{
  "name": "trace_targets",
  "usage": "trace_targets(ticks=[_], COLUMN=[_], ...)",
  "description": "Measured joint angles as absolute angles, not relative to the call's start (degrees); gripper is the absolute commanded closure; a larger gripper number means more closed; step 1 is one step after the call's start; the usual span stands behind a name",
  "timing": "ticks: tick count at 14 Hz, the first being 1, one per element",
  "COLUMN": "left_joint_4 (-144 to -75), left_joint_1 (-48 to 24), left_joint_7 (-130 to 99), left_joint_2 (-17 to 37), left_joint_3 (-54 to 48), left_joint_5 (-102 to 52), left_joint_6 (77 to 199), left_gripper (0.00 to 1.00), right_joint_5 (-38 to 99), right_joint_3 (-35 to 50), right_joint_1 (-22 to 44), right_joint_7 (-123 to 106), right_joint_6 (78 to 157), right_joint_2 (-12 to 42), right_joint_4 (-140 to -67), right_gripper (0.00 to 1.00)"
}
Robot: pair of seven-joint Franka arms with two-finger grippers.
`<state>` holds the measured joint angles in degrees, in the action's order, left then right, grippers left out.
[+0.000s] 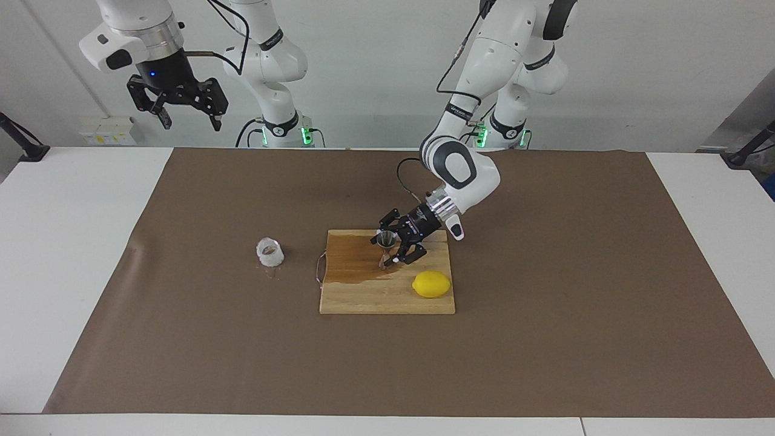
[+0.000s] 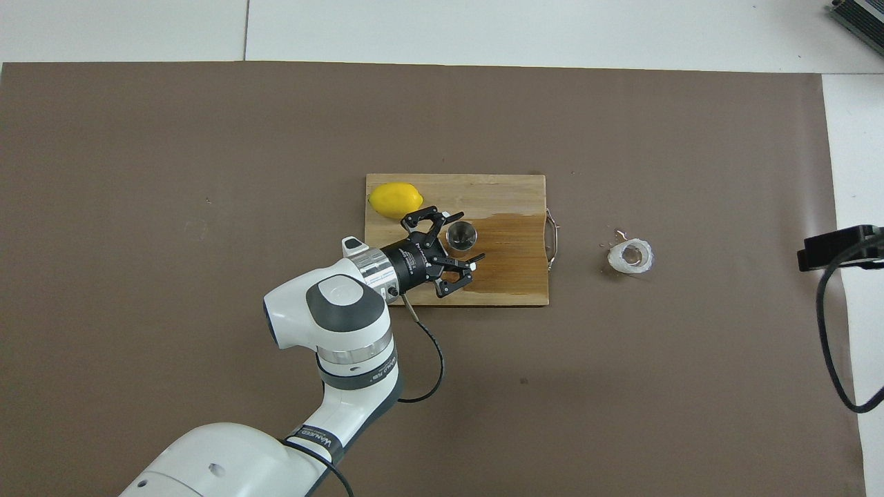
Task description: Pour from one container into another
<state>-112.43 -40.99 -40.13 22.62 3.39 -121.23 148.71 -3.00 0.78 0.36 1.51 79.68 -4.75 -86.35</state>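
The steel jigger (image 1: 385,241) (image 2: 460,235) stands upright on the wooden cutting board (image 1: 363,298) (image 2: 483,186). My left gripper (image 1: 387,247) (image 2: 467,237) is low over the board, open, with a fingertip on either side of the jigger and a gap to each. The squat clear glass cup (image 1: 270,251) (image 2: 630,256) sits upright on the brown mat, off the board toward the right arm's end. My right gripper (image 1: 189,124) hangs high in the air at that end, open and empty, waiting.
A yellow lemon (image 1: 432,284) (image 2: 395,199) lies on the board's corner, close beside the left gripper. A dark wet patch (image 1: 357,261) (image 2: 514,255) covers the board's handle end. Small drops lie on the mat by the cup.
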Motion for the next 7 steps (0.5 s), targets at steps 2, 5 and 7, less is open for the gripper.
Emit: trace_targets(ticks=[2,5,7], left_joint_4=[-112.3,-112.6,-113.5], left_joint_1=[-41.0,-41.0,-41.0], left_joint_7=[-40.1,-40.1,-40.2], left_joint_2=[22.6,22.6,22.5], left_joint_3=[3.6,3.6,3.6], left_joint_5=[-118.4,-112.1,-106.0], left_joint_6=[148.8,149.0,149.1], left_gripper=[0.0,0.0,0.0], right_joint_5=[-3.0,-3.0,-3.0], right_joint_3=[0.8,0.8,0.8], right_joint_1=[0.4,0.4,0.4], right_joint_7=[1.5,1.5,1.5], right_joint_6=[79.7,79.7,79.7], right_joint_2=[-4.7,-4.8,-4.8], right_joint_4=[-86.3,-86.3,-86.3], right_gripper=[0.0,0.0,0.0])
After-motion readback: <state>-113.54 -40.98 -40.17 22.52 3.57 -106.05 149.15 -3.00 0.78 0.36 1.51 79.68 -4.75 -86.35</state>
